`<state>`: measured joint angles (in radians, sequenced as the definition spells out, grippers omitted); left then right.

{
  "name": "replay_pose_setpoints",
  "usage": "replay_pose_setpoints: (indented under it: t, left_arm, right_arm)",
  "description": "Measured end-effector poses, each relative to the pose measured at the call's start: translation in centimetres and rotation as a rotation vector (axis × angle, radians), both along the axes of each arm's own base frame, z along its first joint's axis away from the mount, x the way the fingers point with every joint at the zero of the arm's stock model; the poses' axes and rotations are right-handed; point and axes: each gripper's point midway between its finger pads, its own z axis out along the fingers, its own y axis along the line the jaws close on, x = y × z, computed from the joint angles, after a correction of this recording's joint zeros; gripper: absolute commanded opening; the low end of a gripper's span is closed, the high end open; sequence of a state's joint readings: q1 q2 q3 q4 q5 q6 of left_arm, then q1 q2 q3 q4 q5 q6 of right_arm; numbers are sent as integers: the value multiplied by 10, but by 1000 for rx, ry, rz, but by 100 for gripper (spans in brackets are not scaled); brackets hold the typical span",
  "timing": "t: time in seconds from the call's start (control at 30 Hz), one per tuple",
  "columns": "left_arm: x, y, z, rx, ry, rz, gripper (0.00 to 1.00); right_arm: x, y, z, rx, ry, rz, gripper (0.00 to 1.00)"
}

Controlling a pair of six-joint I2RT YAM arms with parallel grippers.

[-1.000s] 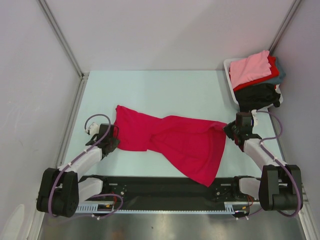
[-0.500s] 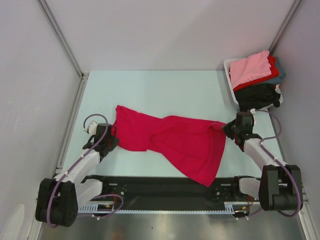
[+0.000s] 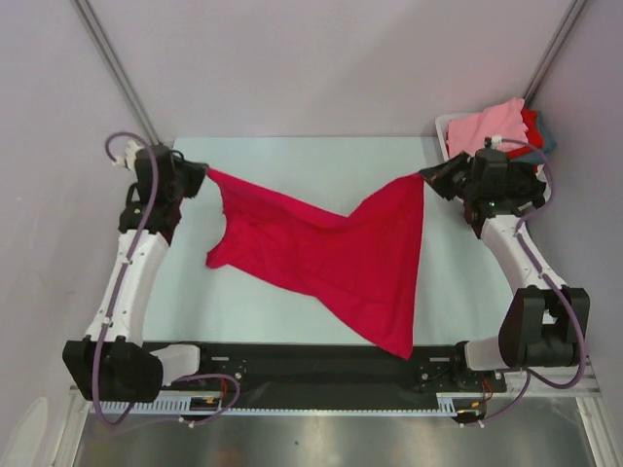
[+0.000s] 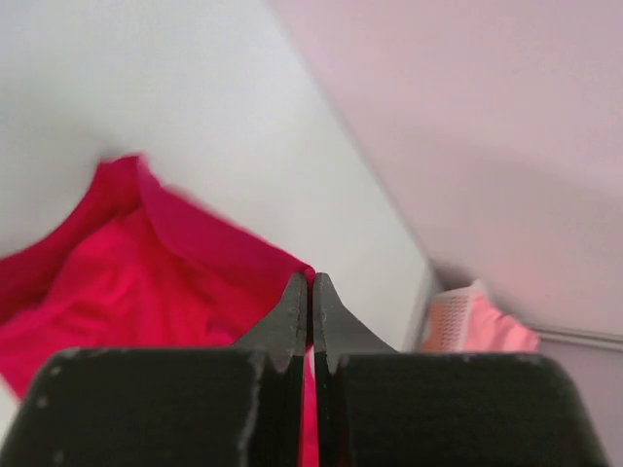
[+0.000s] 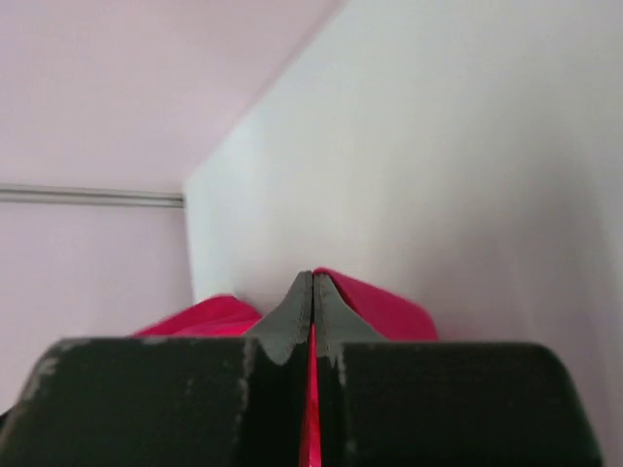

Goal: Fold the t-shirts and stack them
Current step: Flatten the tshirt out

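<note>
The crimson-magenta t-shirt [image 3: 341, 258] hangs stretched in the air between both arms, sagging in the middle, its lower corner reaching the near table edge. My left gripper [image 3: 202, 173] is shut on its left corner, raised at the far left; cloth [image 4: 146, 282] shows between the closed jaws [image 4: 311, 282]. My right gripper [image 3: 426, 175] is shut on the right corner, raised at the far right; cloth [image 5: 384, 304] shows at its tips [image 5: 312, 280]. A stack with the light pink t-shirt [image 3: 482, 128] on top, red, grey-teal and black [image 3: 501, 187] below, fills a basket.
The white basket [image 3: 450, 131] stands at the far right corner, just behind my right gripper; it also shows in the left wrist view [image 4: 458, 326]. Grey walls close the table on three sides. A black rail [image 3: 311, 375] runs along the near edge.
Both grippers have lifted from the table and moved toward the far side, pulling the crimson shirt up and taut between them. Before, the shirt lay flat on the table.
</note>
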<state>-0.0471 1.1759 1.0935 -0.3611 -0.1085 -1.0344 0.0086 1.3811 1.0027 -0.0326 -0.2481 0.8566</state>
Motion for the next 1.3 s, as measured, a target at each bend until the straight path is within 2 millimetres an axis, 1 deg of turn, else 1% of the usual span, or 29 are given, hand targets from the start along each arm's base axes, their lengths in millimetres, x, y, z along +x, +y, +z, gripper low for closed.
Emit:
replay_pose_setpoints:
  t: [0.07, 0.13, 0.17, 0.23, 0.27, 0.3, 0.33, 0.4, 0.47, 0.53, 0.6, 0.67, 0.73, 0.77, 0.8, 0.83, 0.9, 0.93, 1.0, 1.03, 1.07, 1.1, 1.13, 1.17, 1.2, 1.23, 1.27, 1.3]
  left_arm:
    - [10, 10, 46, 5, -75, 10, 0]
    - [10, 22, 89, 18, -150, 23, 0]
    - [8, 27, 106, 29, -181, 34, 0]
    - [-2, 40, 143, 64, -253, 57, 0]
    - [-10, 45, 160, 82, -284, 68, 0]
    - [-19, 49, 177, 98, -314, 75, 0]
    - [-27, 50, 192, 113, -341, 78, 0]
    - [-52, 49, 229, 145, -425, 74, 0]
    - [-84, 44, 263, 169, -517, 63, 0]
    - [-120, 38, 293, 189, -613, 51, 0]
    - [-152, 33, 316, 204, -694, 45, 0]
    - [-190, 28, 342, 224, -784, 47, 0]
    - [-222, 25, 367, 239, -869, 54, 0]
    - [-236, 23, 379, 245, -908, 55, 0]
    - [-245, 22, 388, 247, -934, 55, 0]
    - [-254, 21, 396, 250, -962, 55, 0]
    - [-264, 17, 408, 251, -995, 41, 0]
    - [-265, 15, 413, 249, -1005, 32, 0]
    - [-253, 13, 417, 243, -999, 14, 0]
    - [-240, 13, 416, 239, -983, 6, 0]
    - [-220, 14, 411, 228, -951, -3, 0]
    - [-203, 15, 407, 219, -925, -8, 0]
    - [-176, 17, 395, 207, -878, -15, 0]
    - [-147, 20, 377, 191, -816, -22, 0]
    - [-115, 23, 354, 172, -743, -26, 0]
    - [-83, 26, 326, 151, -669, -30, 0]
    - [-59, 28, 300, 134, -603, -32, 0]
    - [-32, 31, 270, 109, -525, -33, 0]
  right_arm:
    - [8, 4, 34, 18, -65, 42, 0]
    - [11, 3, 66, 28, -130, 65, 0]
    - [11, 2, 83, 31, -165, 74, 0]
    - [6, 3, 115, 36, -228, 98, 0]
    - [1, 3, 128, 37, -255, 108, 0]
    - [-6, 5, 145, 36, -290, 121, 0]
    - [-15, 6, 161, 33, -324, 134, 0]
    - [-39, 10, 193, 22, -402, 159, 0]
    - [-71, 14, 224, 7, -487, 177, 0]
    - [-108, 16, 251, -12, -571, 181, 0]
    - [-142, 16, 272, -35, -647, 178, 0]
    - [-176, 16, 292, -65, -723, 169, 0]
    - [-203, 14, 307, -94, -778, 149, 0]
    - [-216, 12, 316, -110, -809, 133, 0]
    - [-231, 9, 327, -129, -844, 112, 0]
    - [-235, 8, 330, -135, -855, 105, 0]
    - [-242, 5, 336, -146, -870, 81, 0]
    - [-242, 3, 337, -149, -871, 71, 0]
    - [-233, 0, 331, -147, -838, 56, 0]
    - [-225, -1, 327, -144, -813, 52, 0]
    - [-214, -2, 322, -140, -785, 50, 0]
    - [-200, -3, 313, -132, -749, 50, 0]
    - [-187, -3, 304, -123, -714, 51, 0]
    - [-170, -4, 292, -112, -668, 50, 0]
    - [-151, -5, 276, -99, -616, 50, 0]
    - [-133, -5, 259, -86, -568, 50, 0]
    - [-115, -6, 239, -72, -510, 49, 0]
    - [-102, -6, 224, -59, -469, 49, 0]
